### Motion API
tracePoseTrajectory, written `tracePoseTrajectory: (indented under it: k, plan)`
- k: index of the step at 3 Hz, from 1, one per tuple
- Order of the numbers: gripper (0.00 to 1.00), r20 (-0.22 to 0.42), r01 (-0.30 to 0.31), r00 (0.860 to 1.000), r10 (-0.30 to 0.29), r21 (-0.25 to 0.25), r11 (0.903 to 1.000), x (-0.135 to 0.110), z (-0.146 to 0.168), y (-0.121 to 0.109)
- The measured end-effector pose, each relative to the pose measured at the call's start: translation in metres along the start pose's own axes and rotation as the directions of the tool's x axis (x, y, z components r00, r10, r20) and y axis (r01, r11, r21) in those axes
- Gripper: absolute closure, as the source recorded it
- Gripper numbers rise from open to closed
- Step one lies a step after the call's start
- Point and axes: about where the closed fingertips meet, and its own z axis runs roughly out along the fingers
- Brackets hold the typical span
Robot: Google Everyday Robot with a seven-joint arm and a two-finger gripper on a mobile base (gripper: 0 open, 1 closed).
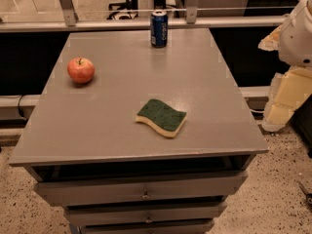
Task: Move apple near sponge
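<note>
A round red apple (81, 70) with yellowish patches and a short stem sits on the left side of the grey table top (122, 101). A flat wavy-edged sponge (162, 117) with a dark green top and pale yellow body lies right of the middle, toward the front edge. Apple and sponge are well apart. My gripper is in view. White and pale yellow parts of it show at the right edge, off the table.
A blue can (159, 28) stands upright at the back edge of the table. The table is a drawer cabinet with its top drawers (141, 189) slightly open at the front. A rail runs behind it.
</note>
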Motion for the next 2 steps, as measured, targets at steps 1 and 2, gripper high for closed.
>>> tracePoseTrajectory:
  k: [1, 2]
  plan:
    - [0.00, 0.000, 0.000, 1.000, 0.000, 0.000, 1.0000, 0.000, 0.000, 0.000]
    - [0.00, 0.053, 0.029, 0.998, -0.029, 0.016, 0.9995, -0.017, 0.010, -0.013]
